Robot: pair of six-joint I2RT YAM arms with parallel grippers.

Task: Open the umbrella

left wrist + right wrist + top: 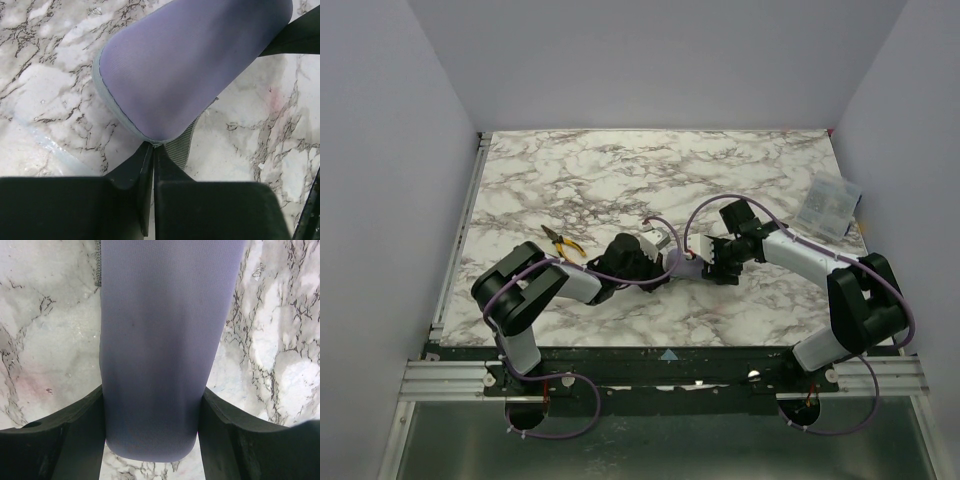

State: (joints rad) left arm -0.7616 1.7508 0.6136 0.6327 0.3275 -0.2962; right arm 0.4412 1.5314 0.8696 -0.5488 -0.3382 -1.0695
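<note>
Top external view hides most of the umbrella (682, 265): only a lavender patch shows between the two wrists, near the middle of the counter (620, 170). Shaft, handle and any label are out of sight in every view. Left gripper (151, 150) has its fingers pressed together on the fabric's rounded, seamed tip; a grey ribbed scrap (180, 147) beneath is unclear. Right gripper (152, 405) clamps the lavender body from both sides. A clear bag (830, 205) near the far right corner holds unreadable contents. Yellow-handled pliers (563, 242) lie toward the left edge.
</note>
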